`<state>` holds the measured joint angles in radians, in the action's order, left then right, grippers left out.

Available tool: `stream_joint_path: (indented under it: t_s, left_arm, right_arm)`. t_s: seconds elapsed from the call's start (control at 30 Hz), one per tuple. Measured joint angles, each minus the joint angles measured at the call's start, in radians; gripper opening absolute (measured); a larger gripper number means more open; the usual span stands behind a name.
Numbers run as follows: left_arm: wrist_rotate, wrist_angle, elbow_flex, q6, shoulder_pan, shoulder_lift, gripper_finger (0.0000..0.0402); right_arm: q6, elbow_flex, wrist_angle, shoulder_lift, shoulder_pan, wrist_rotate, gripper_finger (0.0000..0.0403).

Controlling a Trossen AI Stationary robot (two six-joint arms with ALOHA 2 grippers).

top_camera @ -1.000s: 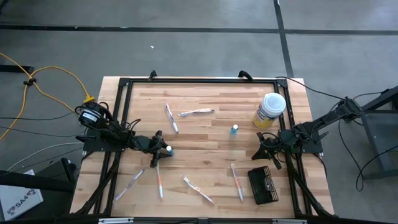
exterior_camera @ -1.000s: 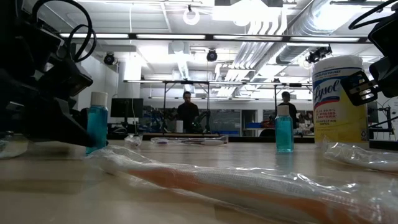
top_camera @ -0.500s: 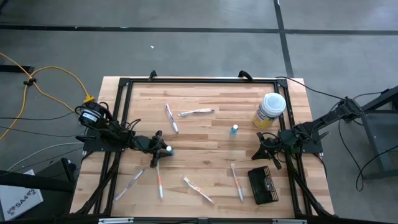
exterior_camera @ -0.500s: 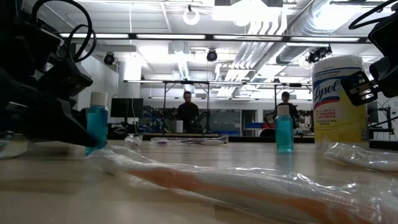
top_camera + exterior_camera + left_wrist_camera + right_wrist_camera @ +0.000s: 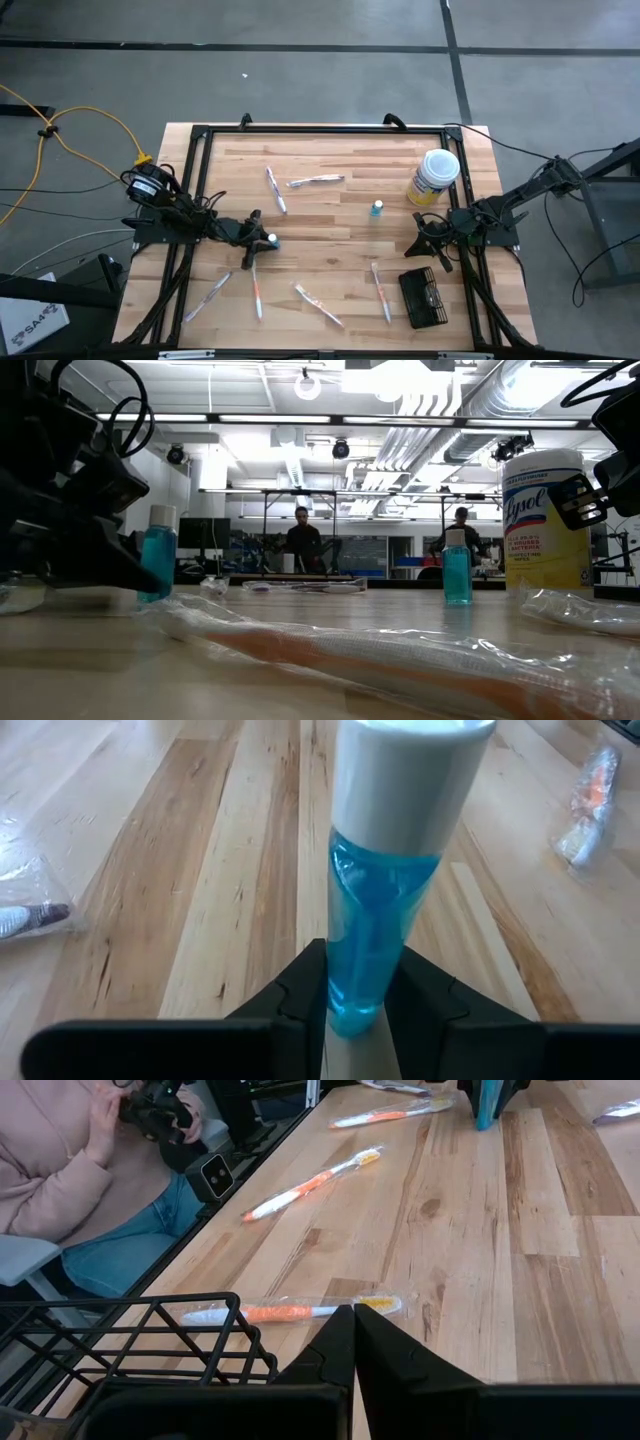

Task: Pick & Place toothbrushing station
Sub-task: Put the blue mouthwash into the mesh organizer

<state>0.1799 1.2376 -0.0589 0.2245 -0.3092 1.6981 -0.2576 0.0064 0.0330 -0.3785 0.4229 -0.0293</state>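
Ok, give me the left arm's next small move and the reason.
Probably lift the blue bottle straight up: the left pincer has its fingers against the bottle's base, and it stands upright on the table, far from the black wire basket.

A tall yellow wipes can with a white lid [image 5: 433, 176] stands near a corner of the light wooden table [image 5: 330, 215]. A small blue bottle with a white cap [image 5: 376, 208] stands near the can. Wrapped orange toothbrushes [image 5: 319, 304] lie farther from it.
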Motion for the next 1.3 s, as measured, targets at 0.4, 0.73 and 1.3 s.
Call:
stream_joint_path:
  t_s: [0.4,0.73,1.3]
  left_arm:
    - [0.0,0.027,0.0,0.002,0.0,0.0,0.0078]
    - [0.0,0.028,-0.021,0.024,0.001,0.0,0.0079]
    - [-0.184,-0.162,-0.226,0.004,0.147,-0.008,0.0079]
  right_arm:
    - [0.0,0.0,0.0,0.0,0.0,0.0,0.0002]
    - [0.0,0.0,0.0,0.0,0.0,0.0,0.0002]
    - [0.0,0.0,0.0,0.0,0.0,0.0,0.0002]
